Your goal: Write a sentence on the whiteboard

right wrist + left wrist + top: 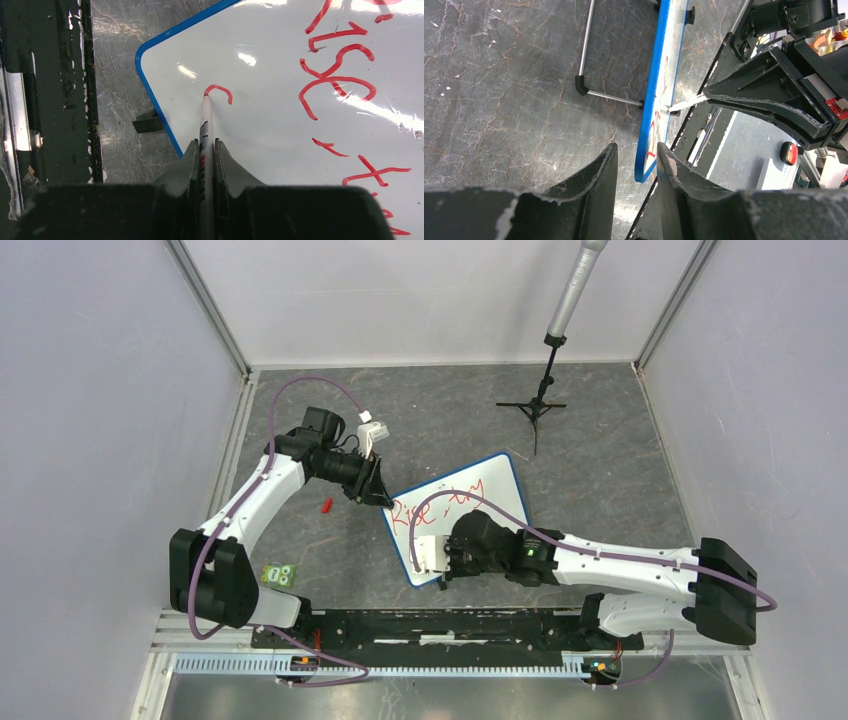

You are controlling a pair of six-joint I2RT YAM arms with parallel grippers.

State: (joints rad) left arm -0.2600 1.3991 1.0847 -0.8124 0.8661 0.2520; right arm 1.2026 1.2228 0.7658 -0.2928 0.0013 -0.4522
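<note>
While the right fingers [205,146] are clamped tight on a single red marker [205,120], its tip rests on the whiteboard [260,130] at the end of one short hooked red stroke near the board's blue-rimmed corner. That stroke sits apart from the sentence [340,75], whose red letters (roughly "Rise", then a comma and "try") run along the far side of the fingers in the right wrist view.

The left fingers [638,147] stand a narrow gap apart and straddle another corner of the board. A sliver of bench [499,100] shows between one finger and the blue rim; the other finger lies right at the rim, and whether it presses there I cannot tell.

From above, the one whiteboard stands skewed on a metal-legged stand on the grey bench between the two arms, the left fingers at its left corner and the right fingers over its near half. One small red cap [326,504] lies on the bench just beside the left fingers, apart from the board. One black tripod stand [538,405] is well behind.
</note>
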